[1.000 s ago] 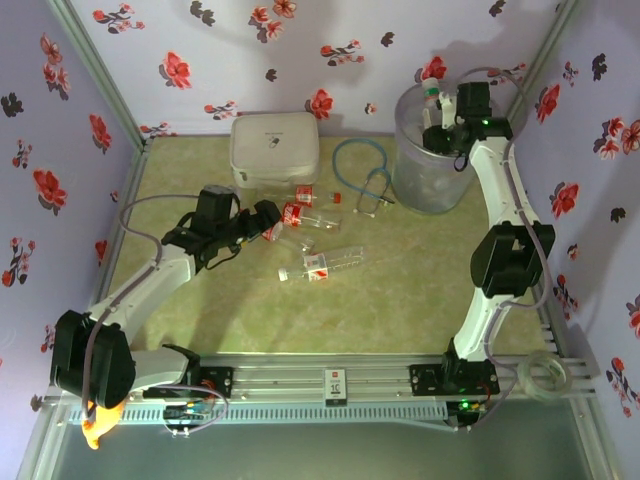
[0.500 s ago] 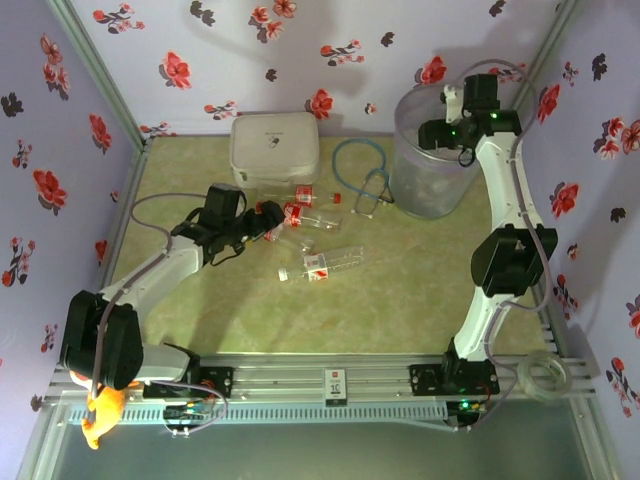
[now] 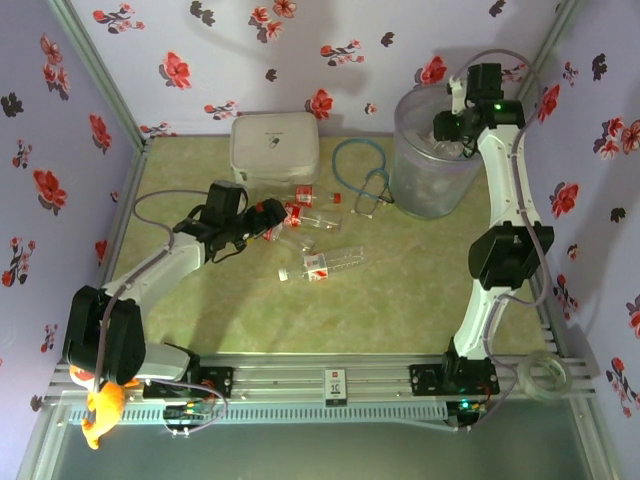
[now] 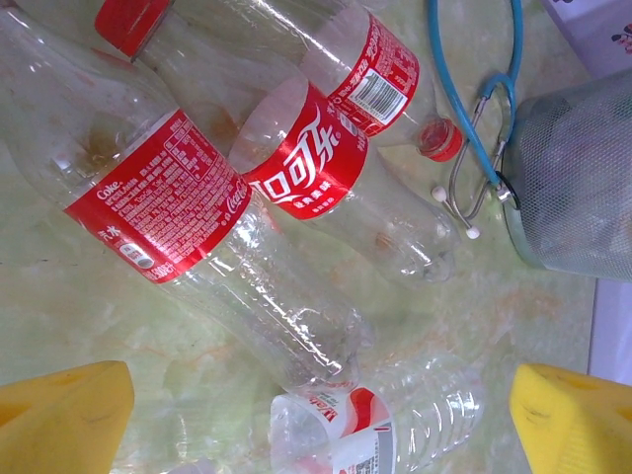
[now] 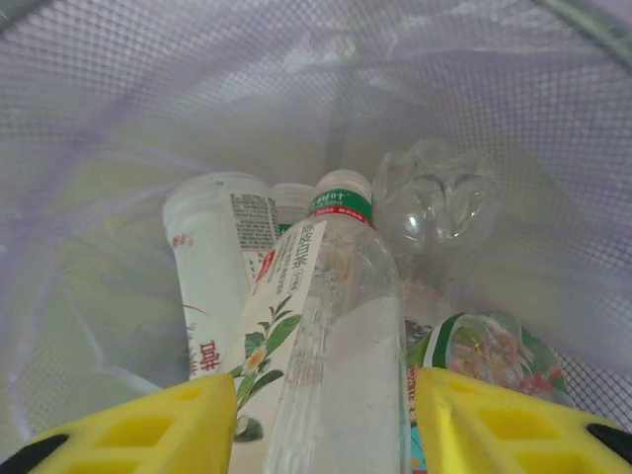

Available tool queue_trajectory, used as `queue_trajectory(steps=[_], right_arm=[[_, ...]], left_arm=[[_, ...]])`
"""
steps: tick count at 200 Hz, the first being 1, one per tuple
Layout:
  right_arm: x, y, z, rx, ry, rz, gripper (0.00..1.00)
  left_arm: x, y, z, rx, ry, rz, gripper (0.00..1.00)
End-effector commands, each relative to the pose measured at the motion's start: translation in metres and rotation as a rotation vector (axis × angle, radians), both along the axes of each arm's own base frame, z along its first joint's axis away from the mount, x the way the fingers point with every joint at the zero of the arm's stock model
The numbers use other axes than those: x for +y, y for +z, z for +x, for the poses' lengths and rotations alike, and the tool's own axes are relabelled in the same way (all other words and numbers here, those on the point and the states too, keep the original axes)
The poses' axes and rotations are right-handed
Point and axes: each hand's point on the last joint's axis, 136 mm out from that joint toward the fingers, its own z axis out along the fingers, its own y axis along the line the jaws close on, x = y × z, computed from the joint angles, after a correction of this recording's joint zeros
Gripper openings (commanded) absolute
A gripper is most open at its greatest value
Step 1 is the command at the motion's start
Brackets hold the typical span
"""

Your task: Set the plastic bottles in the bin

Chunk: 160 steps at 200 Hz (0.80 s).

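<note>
The bin (image 3: 430,175) stood far right on the table (image 3: 400,290). My right gripper (image 5: 326,395) hung inside it, fingers (image 5: 148,425) flanking a green-labelled bottle (image 5: 326,316); whether they gripped it, I couldn't tell. My left gripper (image 4: 321,380) gaped wide over red-labelled bottles (image 4: 158,197) lying mid-table.

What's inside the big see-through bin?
The bin holds a leafy-label bottle, a white bottle and a clear bottle, base showing. They cover whatever lies underneath.
</note>
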Motion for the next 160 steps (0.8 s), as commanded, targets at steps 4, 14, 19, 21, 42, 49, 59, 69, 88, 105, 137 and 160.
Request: queue_trajectory(steps=[4,14,19,21,42,49,59,69,88,105,137,160], right_arm=[[-0.007,-0.019,0.005,0.063,-0.005,-0.037,0.50],[-0.007,-0.033,0.003,0.113,-0.004,-0.033,0.50],[-0.006,-0.039,0.001,0.137,-0.003,-0.026,0.50],[-0.005,-0.041,0.000,0.145,-0.001,-0.021,0.49],[0.007,-0.066,-0.009,0.189,0.018,0.050,0.46],[0.011,-0.074,-0.011,0.196,0.027,0.074,0.45],[0.012,-0.084,-0.014,0.215,0.021,0.085,0.45],[0.012,-0.091,-0.017,0.233,0.015,0.089,0.44],[0.015,-0.103,-0.021,0.260,0.018,0.107,0.44],[0.013,-0.107,-0.023,0.275,0.010,0.097,0.44],[0.003,-0.111,-0.027,0.303,-0.013,0.045,0.45],[0.010,-0.066,-0.019,0.187,0.012,0.085,0.54]], left_arm=[[-0.005,0.007,0.011,-0.023,-0.010,-0.017,0.98],[-0.005,0.008,0.012,-0.023,-0.011,-0.021,0.98],[-0.005,0.007,0.012,-0.022,-0.012,-0.021,0.98],[-0.006,0.008,0.012,-0.023,-0.014,-0.021,0.98],[-0.005,0.007,0.011,-0.025,-0.012,-0.023,0.98],[-0.005,0.006,0.011,-0.025,-0.012,-0.022,0.98],[-0.005,0.005,0.012,-0.022,-0.013,-0.021,0.98],[-0.005,0.005,0.011,-0.019,-0.013,-0.018,0.98],[-0.005,0.007,0.010,-0.024,-0.018,-0.018,0.98],[-0.004,0.007,0.009,-0.026,-0.018,-0.018,0.98],[-0.002,0.002,0.005,-0.013,-0.014,-0.009,0.99],[0.003,0.001,0.003,-0.006,-0.013,0.021,0.99]])
